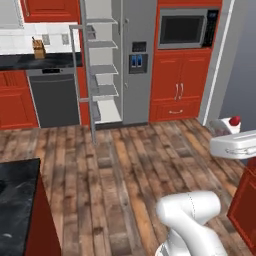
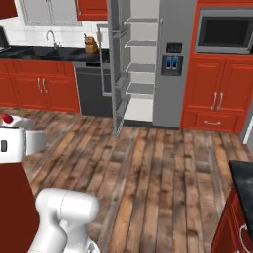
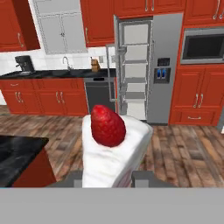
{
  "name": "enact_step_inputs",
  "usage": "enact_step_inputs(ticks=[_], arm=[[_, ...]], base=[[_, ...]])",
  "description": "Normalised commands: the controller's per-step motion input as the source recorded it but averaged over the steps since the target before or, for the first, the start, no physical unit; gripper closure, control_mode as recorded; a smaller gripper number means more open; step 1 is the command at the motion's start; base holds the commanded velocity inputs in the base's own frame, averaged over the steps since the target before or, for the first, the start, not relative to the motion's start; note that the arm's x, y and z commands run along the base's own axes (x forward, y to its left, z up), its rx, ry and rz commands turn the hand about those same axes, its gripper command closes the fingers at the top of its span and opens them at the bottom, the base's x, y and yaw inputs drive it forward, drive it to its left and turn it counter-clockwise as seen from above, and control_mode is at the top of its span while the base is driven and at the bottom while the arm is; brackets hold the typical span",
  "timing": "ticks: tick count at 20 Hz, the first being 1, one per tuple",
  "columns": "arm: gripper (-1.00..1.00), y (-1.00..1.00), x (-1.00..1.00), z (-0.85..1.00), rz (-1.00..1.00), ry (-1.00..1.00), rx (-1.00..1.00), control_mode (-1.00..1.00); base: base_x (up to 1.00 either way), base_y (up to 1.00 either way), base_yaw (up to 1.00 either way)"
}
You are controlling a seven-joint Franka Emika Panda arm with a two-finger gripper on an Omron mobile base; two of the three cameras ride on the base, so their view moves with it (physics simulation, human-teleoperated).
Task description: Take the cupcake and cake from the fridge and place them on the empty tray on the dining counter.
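The claw [image 3: 107,177] is closed on the cake [image 3: 111,151], low at centre of the hand view; its fingers look partly hidden. The fridge [image 3: 151,65] stands open, upper centre.

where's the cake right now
The cake sits clamped in the tool, far out from the open fridge; in the left base view it shows at the right edge, red top up.
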Motion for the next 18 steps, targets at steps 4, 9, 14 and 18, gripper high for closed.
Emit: enact_step_inputs(ticks=[4, 9, 14, 18], arm=[[1.0, 0.0, 0.0, 0.0, 0.0, 0.0, 0.0, 1.0], [1.0, 0.0, 0.0, 0.0, 0.0, 0.0, 0.0, 1.0], [1.0, 0.0, 0.0, 0.0, 0.0, 0.0, 0.0, 1.0], [1.0, 0.0, 0.0, 0.0, 0.0, 0.0, 0.0, 1.0]], base=[[-1.0, 1.0, -0.04], [-1.0, 0.97, -0.05], [-1.0, 0.89, -0.06], [-1.0, 0.61, -0.07]])
